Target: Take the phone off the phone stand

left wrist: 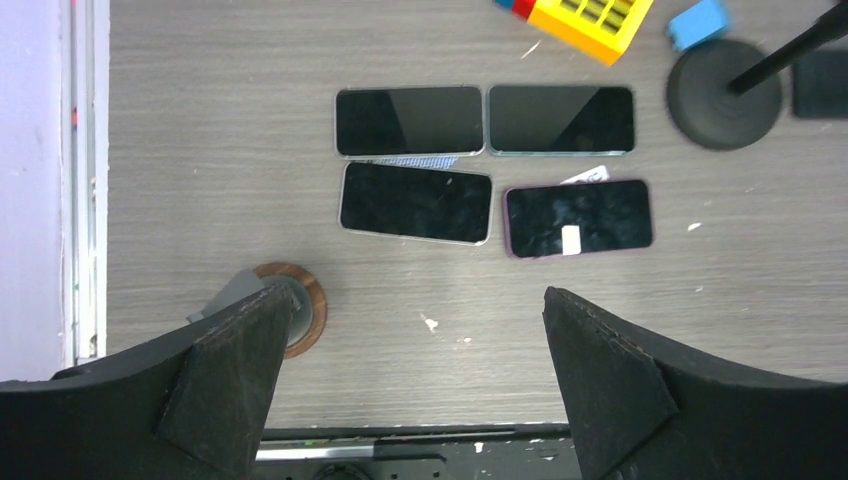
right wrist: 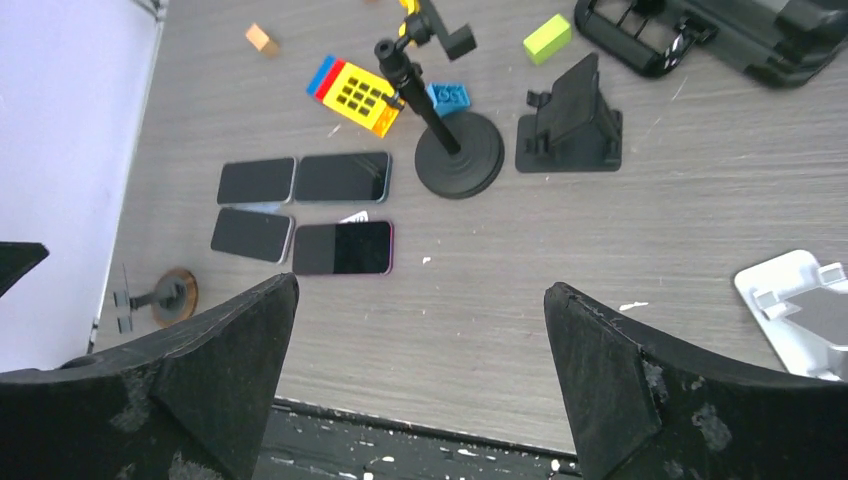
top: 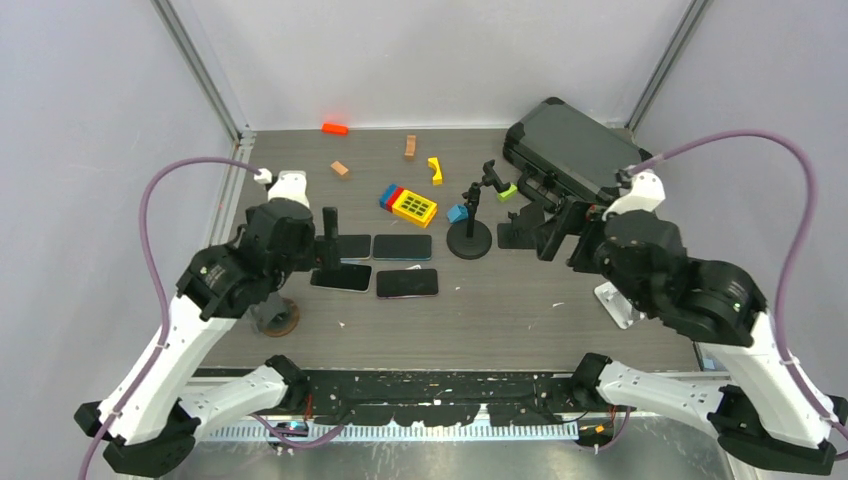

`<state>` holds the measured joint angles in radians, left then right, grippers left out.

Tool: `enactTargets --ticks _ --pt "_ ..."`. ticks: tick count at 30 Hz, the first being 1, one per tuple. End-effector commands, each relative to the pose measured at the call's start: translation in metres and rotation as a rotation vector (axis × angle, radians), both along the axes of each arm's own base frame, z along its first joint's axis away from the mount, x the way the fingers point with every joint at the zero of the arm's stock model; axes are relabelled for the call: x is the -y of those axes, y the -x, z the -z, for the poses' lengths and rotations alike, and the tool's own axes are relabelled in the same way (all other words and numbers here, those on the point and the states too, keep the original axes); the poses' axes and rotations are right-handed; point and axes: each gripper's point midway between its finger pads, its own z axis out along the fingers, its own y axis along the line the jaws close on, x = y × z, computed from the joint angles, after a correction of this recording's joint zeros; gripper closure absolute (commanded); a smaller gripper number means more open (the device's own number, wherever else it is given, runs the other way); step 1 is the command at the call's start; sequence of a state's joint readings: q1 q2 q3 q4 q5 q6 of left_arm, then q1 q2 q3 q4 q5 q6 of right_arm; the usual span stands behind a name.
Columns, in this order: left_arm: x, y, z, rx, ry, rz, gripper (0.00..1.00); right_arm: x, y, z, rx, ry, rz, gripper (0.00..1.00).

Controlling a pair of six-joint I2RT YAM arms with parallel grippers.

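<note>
Glass-fronted dark phones (top: 402, 246) lie flat on the grey wood-grain surface (top: 520, 310); left gripper (left wrist: 412, 300) and right gripper (right wrist: 420, 290) spread empty, we judge only withdrawal remains.

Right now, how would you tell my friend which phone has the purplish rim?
Start at the black pole stand on its round base, mid-table. Left of it four phones lie flat in a two-by-two block. Pick the phone in the near row closest to the stand: only it has a purplish rim.

Four phones (top: 402, 246) lie flat (two by two) on the table (top: 500, 310), beside a round-based stand (top: 469, 240).
</note>
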<state>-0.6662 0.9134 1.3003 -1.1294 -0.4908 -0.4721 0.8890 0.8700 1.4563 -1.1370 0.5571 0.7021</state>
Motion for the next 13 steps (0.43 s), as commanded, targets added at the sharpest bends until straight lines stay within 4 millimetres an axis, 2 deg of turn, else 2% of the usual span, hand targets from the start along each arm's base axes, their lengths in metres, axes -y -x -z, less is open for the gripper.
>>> enactTargets --ticks 1,4,6,13 --pt "-0.001 0.010 -0.036 0.031 0.077 -0.004 0.00 0.029 0.004 -0.012 0.046 0.046 0.069 0.01" --pt "0.002 0.011 -0.044 0.046 0.112 0.009 0.00 0.035 0.006 -0.007 0.055 0.045 0.081 0.01" --pt "0.003 0.011 -0.043 0.047 0.118 0.009 0.00 0.037 0.006 0.000 0.055 0.052 0.089 0.01" --pt "0.008 0.010 -0.033 0.012 0.110 0.019 0.00 0.047 0.008 0.005 0.074 0.058 0.110 0.01"
